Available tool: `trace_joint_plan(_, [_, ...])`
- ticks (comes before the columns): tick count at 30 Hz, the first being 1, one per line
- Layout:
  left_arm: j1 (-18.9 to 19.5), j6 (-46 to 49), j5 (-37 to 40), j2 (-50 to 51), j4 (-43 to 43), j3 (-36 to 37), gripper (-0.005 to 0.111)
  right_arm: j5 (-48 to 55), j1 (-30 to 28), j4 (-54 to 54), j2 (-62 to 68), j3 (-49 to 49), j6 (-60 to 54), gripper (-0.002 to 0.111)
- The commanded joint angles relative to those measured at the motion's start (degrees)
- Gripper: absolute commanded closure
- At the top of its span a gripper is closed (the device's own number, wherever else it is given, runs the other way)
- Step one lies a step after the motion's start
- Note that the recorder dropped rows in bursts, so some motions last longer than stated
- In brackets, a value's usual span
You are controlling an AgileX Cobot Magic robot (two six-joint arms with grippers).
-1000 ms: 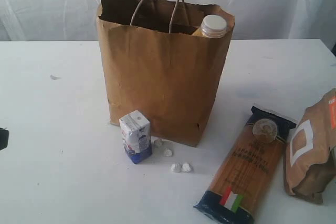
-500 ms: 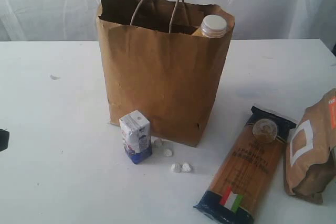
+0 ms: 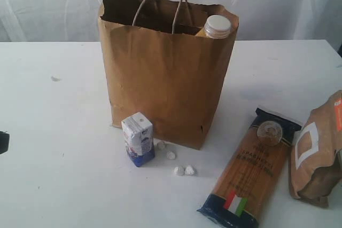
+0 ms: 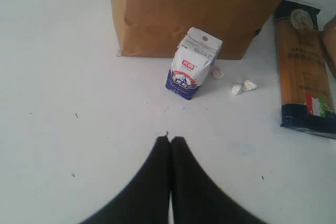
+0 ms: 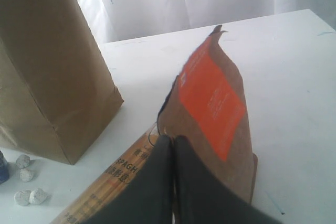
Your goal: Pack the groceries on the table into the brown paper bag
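The brown paper bag (image 3: 165, 78) stands upright near the middle of the white desk (image 3: 53, 105), its mouth open and its two twisted loop handles (image 3: 179, 1) rising above the rim. Inside it, at the right corner of the opening in the exterior view, the white-capped yellow grain bottle (image 3: 217, 26) shows its cap just above the paper edge. The small white-blue carton (image 3: 138, 139) stands upright on the desk just in front of the bag's lower left part, close to the bag wall. A few white pebble-like bits (image 3: 184, 170) lie scattered just to the right of the carton. Further right, the dark-blue spaghetti pack (image 3: 251, 169) lies flat and slanted on the desk, and the brown pouch (image 3: 318, 150) with its white label lies beside it at the right edge of that view. The left pincer (image 4: 170, 140) hangs over bare desk with its two dark fingers pressed together and nothing between them, the carton a little way beyond its tips. The right pincer (image 5: 169, 139) is likewise fully closed and empty, poised above the spot where the pouch and the spaghetti pack meet; whether it touches either one cannot be told.
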Motion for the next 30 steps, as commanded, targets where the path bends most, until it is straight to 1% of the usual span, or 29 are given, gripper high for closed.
trace_joint_plan(1, [0.1,-0.2,0.4,-0.4,-0.7,0.5,0.107,-0.7,-0.3,0.0,-0.3,0.2,-0.1,0.108])
trace_joint_plan(5, [0.1,-0.2,0.4,-0.4,-0.7,0.5,0.107,-0.7,-0.3,0.0,-0.3,0.2,-0.1,0.108])
trace_joint_plan(9, [-0.9,-0.2,0.3,-0.4,-0.6,0.5,0.107,-0.7,-0.3,0.0,-0.3,0.2,-0.1,0.108])
trace_joint_plan(21, [-0.9,-0.2,0.3,-0.4,-0.6,0.5,0.107,-0.6,-0.3,0.0,-0.3,0.2,-0.1,0.108])
trace_joint_plan(23, [-0.9,-0.2,0.2,-0.8,0.9,1.1,0.107,-0.6,-0.3,0.0,-0.3,0.2,-0.1,0.108])
trace_joint_plan(27, [-0.9,-0.2,-0.6,-5.7,1.3,3.3,0.107,-0.7,-0.3,0.0,-0.3,0.2,-0.1,0.108])
trace_joint_plan(30, [-0.6,-0.2,-4.2,-11.7,1.3,7.4,0.107,-0.7,-0.3,0.0,-0.3,0.2,-0.1,0.108])
